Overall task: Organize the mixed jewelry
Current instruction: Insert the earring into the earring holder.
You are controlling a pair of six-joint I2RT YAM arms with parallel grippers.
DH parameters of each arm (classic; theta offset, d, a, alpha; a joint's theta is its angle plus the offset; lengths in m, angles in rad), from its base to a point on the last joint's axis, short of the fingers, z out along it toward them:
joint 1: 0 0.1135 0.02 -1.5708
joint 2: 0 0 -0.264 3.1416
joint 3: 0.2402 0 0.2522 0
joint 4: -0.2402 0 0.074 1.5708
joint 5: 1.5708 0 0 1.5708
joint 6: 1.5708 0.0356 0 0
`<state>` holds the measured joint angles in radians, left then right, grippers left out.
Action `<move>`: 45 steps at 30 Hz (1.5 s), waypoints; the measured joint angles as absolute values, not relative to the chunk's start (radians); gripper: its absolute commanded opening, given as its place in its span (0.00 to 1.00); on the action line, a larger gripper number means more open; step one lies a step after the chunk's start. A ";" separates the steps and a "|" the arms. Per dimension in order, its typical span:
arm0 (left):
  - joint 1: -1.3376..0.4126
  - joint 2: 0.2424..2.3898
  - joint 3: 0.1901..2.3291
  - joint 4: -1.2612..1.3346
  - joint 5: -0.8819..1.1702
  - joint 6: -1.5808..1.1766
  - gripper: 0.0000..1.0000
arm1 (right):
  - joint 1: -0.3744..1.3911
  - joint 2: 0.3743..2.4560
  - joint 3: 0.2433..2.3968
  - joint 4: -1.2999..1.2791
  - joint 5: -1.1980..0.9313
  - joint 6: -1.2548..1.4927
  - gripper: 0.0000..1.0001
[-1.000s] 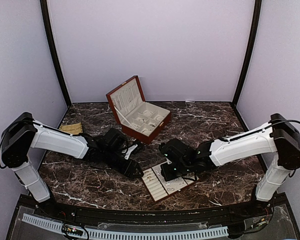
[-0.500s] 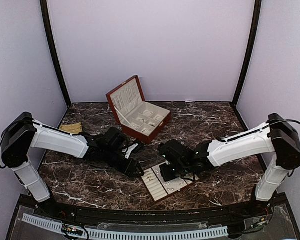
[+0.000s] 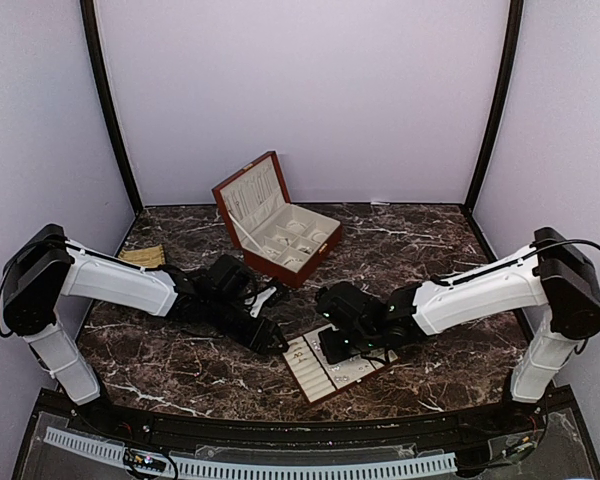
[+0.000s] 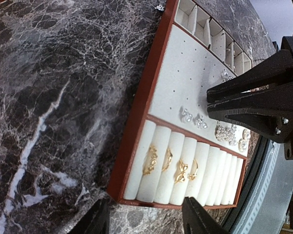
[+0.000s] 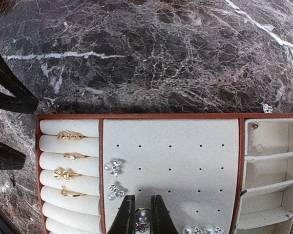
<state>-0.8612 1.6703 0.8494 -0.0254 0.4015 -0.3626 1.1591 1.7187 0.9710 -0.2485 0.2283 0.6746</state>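
Half open and holding nothing, the left gripper (image 4: pixel 144 225) hovers at the tray's (image 5: pixel 171 117) left end; four gold rings (image 5: pixel 74 156) sit in its rolls, at least four earring clusters (image 5: pixel 115 167) stud the pad, the right gripper (image 5: pixel 142 202), nearly shut, pinches a small silvery piece (image 5: pixel 142 219) above it, the compartments (image 5: pixel 273 139) look mostly bare, and two loose bits lie on the marble table (image 5: pixel 161 48), so sorting seems about midway
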 measured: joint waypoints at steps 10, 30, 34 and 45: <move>-0.861 1.671 0.850 -0.025 0.403 -0.363 0.53 | 1.190 1.751 1.005 -0.272 0.268 0.648 0.00; -0.861 1.675 0.850 -0.025 0.403 -0.363 0.53 | 1.238 1.802 1.068 -0.345 0.369 0.636 0.08; -0.861 1.675 0.850 -0.025 0.403 -0.363 0.53 | 1.238 1.802 1.073 -0.355 0.369 0.636 0.16; -0.861 1.675 0.850 -0.025 0.403 -0.363 0.53 | 1.242 1.793 1.085 -0.386 0.335 0.639 0.33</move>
